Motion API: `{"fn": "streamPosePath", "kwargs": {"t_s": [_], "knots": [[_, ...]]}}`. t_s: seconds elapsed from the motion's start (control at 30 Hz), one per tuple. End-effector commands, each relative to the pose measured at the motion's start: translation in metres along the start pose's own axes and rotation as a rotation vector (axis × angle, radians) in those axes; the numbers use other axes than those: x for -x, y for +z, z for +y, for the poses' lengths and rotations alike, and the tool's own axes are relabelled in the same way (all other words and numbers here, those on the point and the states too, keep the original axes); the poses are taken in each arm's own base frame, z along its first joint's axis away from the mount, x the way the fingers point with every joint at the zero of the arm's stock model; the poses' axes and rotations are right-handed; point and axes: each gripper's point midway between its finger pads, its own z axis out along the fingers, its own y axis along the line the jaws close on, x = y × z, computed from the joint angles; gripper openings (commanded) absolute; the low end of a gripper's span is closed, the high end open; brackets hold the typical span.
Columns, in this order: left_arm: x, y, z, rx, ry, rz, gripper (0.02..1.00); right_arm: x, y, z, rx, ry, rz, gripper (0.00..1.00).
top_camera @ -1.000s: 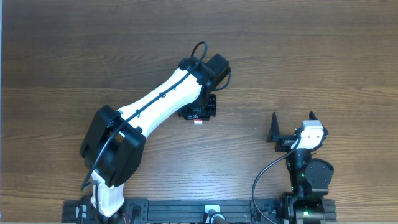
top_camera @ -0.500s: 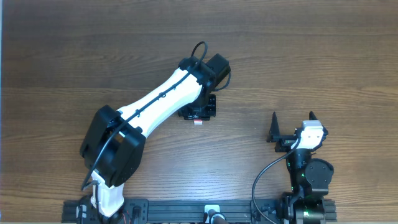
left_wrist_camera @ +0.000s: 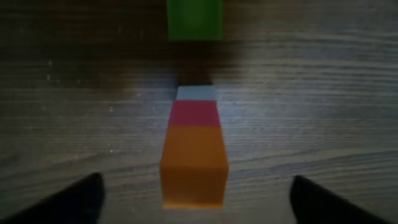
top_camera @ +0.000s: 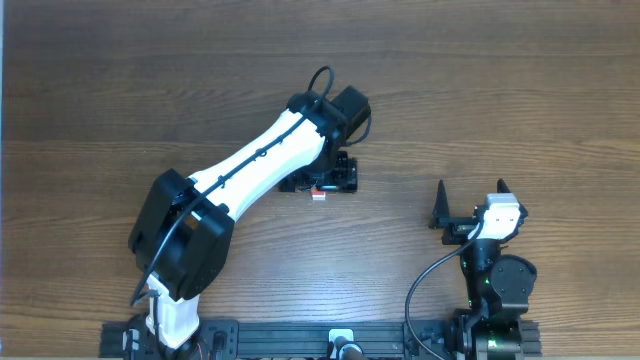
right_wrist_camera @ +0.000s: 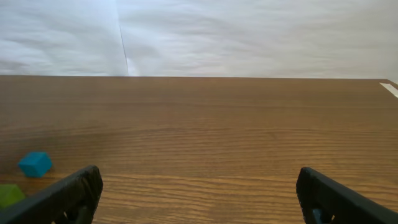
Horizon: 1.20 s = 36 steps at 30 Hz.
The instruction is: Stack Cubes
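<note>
Cubes (left_wrist_camera: pixel 193 165) stand stacked between the spread fingers of the left gripper (left_wrist_camera: pixel 196 205), which should rise straight up off them, brushing none.

Wooden table (top_camera: pixel 520 80), white backdrop (right_wrist_camera: pixel 249 37)

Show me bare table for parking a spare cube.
Free on the table: the far strip beyond the left claw, and the gap between the stack and the right claw. Crowded: around the stack, green cube close by.
</note>
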Motion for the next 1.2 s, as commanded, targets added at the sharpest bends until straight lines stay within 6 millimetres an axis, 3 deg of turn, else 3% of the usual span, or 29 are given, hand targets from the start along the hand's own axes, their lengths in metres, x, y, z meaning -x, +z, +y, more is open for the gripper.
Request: {"fn": "streamPosePath", "kwargs": {"t_s": [0.03, 0.23, 0.27, 0.33, 0.37, 0.4, 0.5, 0.53, 0.57, 0.7, 0.97, 1.1, 1.2], "knots": [[0.015, -0.014, 0.000, -0.040, 0.010, -0.059, 0.996, -0.002, 0.000, -0.001, -0.001, -0.001, 0.000, 0.993], [0.036, -0.063, 0.032, -0.059, -0.042, -0.199, 0.996, -0.002, 0.000, -0.001, -0.001, -0.001, 0.000, 0.991], [0.039, -0.085, 0.047, -0.054, -0.032, -0.255, 0.998, -0.002, 0.000, -0.001, -0.001, -0.001, 0.000, 0.991], [0.036, -0.106, 0.064, -0.038, -0.044, -0.305, 1.000, -0.002, 0.000, -0.001, -0.001, -0.001, 0.000, 0.993], [0.034, -0.116, 0.071, -0.032, -0.055, -0.329, 1.000, -0.002, 0.000, -0.001, -0.001, -0.001, 0.000, 0.993], [0.029, -0.144, 0.090, -0.018, -0.082, -0.408, 0.998, -0.002, 0.000, -0.001, -0.001, -0.001, 0.000, 0.991], [0.021, -0.192, 0.117, -0.003, -0.125, -0.572, 1.000, -0.002, 0.000, -0.001, -0.001, -0.001, 0.000, 0.991], [0.012, -0.220, 0.133, 0.006, -0.154, -0.676, 1.000, -0.002, 0.000, -0.001, -0.001, -0.001, 0.000, 0.993], [0.005, -0.236, 0.141, 0.006, -0.170, -0.732, 1.000, -0.002, 0.000, -0.001, -0.001, -0.001, 0.001, 0.993], [-0.025, -0.278, 0.157, -0.076, -0.195, -0.866, 1.000, -0.002, 0.000, -0.001, -0.001, -0.001, 0.000, 0.993], [-0.076, -0.302, 0.184, -0.057, -0.080, -0.949, 1.000, -0.002, 0.000, -0.001, -0.001, -0.001, 0.001, 0.993], [-0.093, -0.333, 0.195, -0.097, -0.018, -1.114, 0.998, -0.002, 0.000, -0.001, -0.001, -0.001, 0.000, 0.993], [-0.103, -0.341, 0.195, -0.144, 0.054, -1.206, 0.998, -0.002, 0.000, -0.001, -0.001, -0.001, 0.000, 0.993]]}}
